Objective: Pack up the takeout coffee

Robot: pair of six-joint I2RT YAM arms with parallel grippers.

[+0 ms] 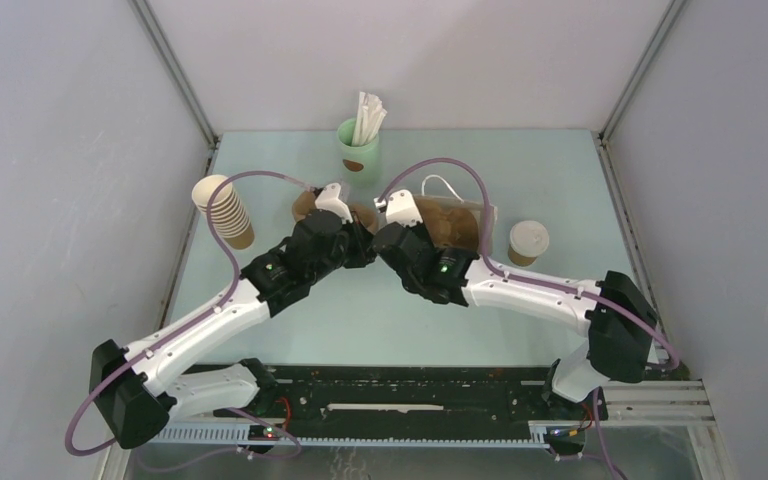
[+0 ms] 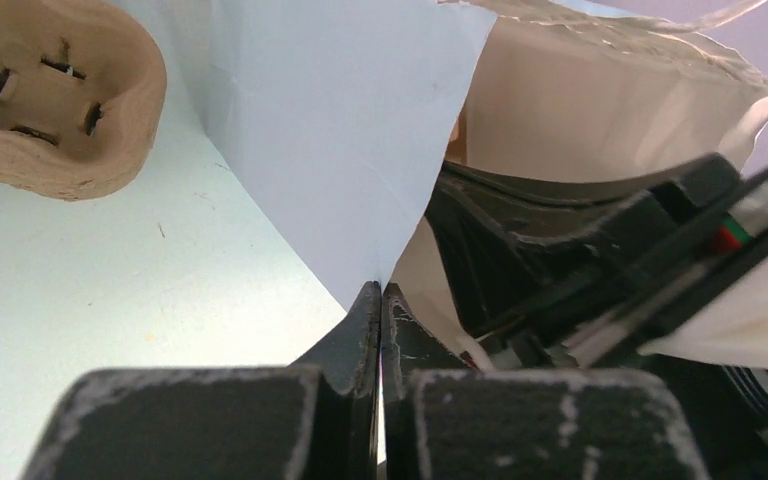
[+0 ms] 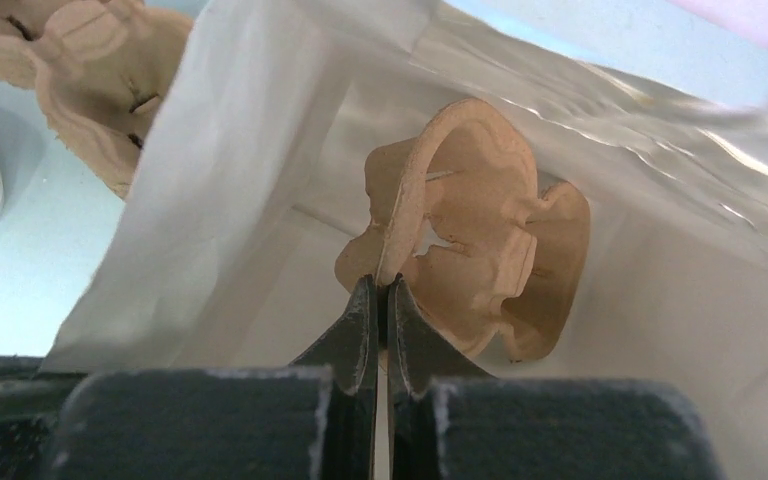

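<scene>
Table [image 1: 360,320]: arms [image 1: 210,325] inward; left tool [image 2: 380,300] nips bag [image 2: 330,130], right tool [image 3: 378,295] carrier [image 3: 480,230] (inside)

L arm [image 1: 210,325] reaches fwd & inward from its base at bottom left, elbow low, forearm angled up-right toward table centre. R arm [image 1: 535,290] mirrors it from bottom right, forearm running left. The 2 wrists sit close together mid-table, so the arms form an arch. L gripper [image 2: 380,292]: jaws pressed together, tips pinching a thin edge of white paper bag [image 2: 340,120]. R gripper [image 3: 380,285]: jaws likewise closed, tips nipping rim of brown pulp cup carrier [image 3: 490,250].
</scene>
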